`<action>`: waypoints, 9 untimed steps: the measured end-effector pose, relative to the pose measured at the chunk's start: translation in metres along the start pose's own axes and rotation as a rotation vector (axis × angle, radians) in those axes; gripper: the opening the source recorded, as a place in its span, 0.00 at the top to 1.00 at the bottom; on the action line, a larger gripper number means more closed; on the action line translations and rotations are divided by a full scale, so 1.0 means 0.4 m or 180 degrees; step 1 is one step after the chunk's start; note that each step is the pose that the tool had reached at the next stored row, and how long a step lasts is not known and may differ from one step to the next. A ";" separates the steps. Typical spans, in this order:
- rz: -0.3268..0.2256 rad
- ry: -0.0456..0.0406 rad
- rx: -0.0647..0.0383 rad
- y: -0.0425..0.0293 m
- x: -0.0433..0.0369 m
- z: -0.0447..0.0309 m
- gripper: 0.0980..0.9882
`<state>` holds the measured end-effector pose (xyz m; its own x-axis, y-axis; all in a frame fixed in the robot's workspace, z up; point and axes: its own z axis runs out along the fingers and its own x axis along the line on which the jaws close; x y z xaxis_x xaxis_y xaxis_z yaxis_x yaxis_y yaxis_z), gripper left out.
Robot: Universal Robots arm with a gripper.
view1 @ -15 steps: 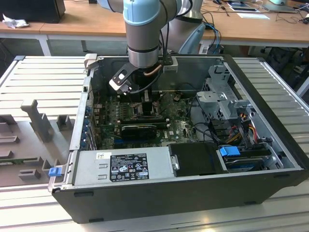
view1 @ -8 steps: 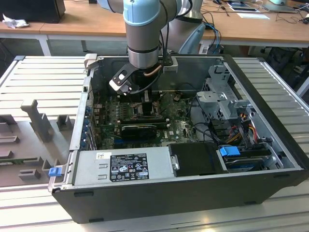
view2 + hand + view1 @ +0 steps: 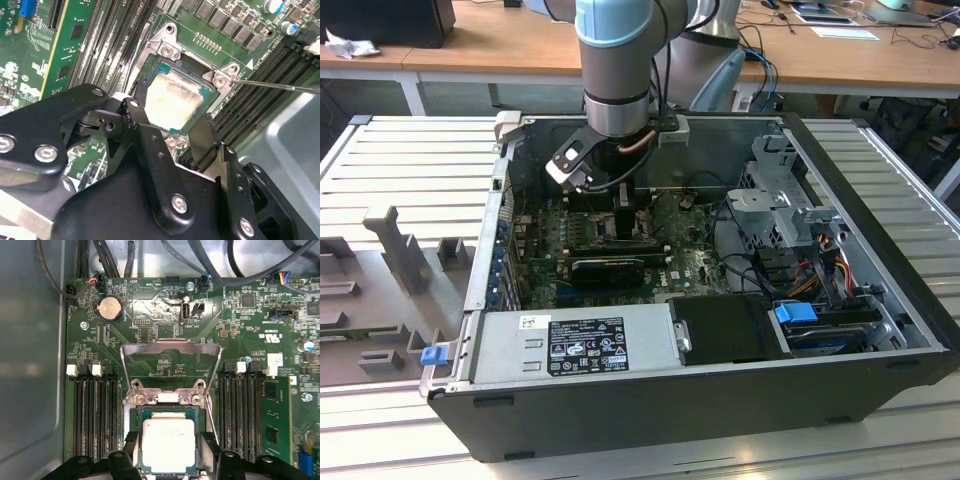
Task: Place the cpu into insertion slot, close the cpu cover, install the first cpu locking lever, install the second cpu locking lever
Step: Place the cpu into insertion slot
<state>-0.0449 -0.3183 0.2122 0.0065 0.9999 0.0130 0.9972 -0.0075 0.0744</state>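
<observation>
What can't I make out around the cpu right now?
First wrist view: the near end of the socket is partly hidden by the gripper and cut by the picture's edge.
Second wrist view: the gripper hides the cpu's near corner, so flat seating is unclear.
Second wrist view: the end of the locking lever runs off the picture.
Exterior view: the arm blocks the cpu's spot on the motherboard.

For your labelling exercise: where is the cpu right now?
In the first wrist view the cpu sits in the insertion slot, between the two banks of memory slots.
</observation>
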 end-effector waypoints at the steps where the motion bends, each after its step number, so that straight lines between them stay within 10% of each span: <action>1: 0.0000 0.0000 0.0004 0.000 0.000 -0.006 0.52; 9: 0.0000 0.0000 0.0018 0.002 0.000 -0.025 0.99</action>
<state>-0.0449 -0.3183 0.2221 0.0066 0.9999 0.0130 0.9976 -0.0075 0.0689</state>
